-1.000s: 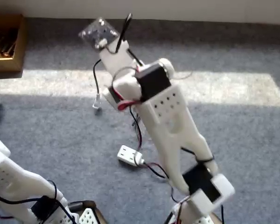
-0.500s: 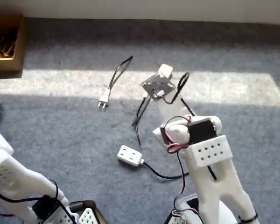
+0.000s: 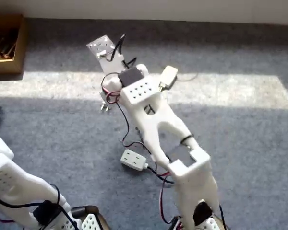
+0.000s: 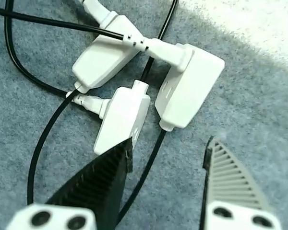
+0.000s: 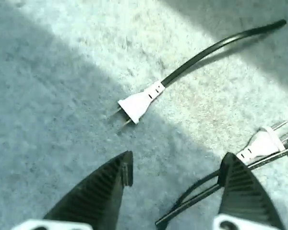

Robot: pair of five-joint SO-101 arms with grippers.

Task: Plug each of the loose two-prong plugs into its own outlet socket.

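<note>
The right tool (image 5: 177,165) is held wide open and empty above the carpet (image 5: 43,62). A plug (image 5: 137,105) is seen lying flat just ahead of the opening, nearer one finger than the other. Its long axis is set slantwise to the line between the fingertips: the prongs are turned back toward the tool and the cord (image 5: 216,45) is led away from it. A second plug (image 5: 261,143) is found close beside the other finger (image 5: 245,191), its prongs pointing away from the tool.

The left tool (image 4: 169,143) is likewise held open and empty, over three sockets (image 4: 122,117) bunched together with cords crossed among them. The nearest is lying just ahead of the dark finger (image 4: 101,182). In the high view a fourth socket (image 3: 133,159) is seen beside the right arm, well behind that arm's tool.

The right arm is judged the nearer to both loose plugs, the left to the sockets. The coming grasp is thought to turn on the slant. A roll of the wrist would probably be needed so that the plug is squeezed across its width, not along its length, together with a reach forward and down. The second plug could be nudged if the tool is lowered as it stands.
</note>
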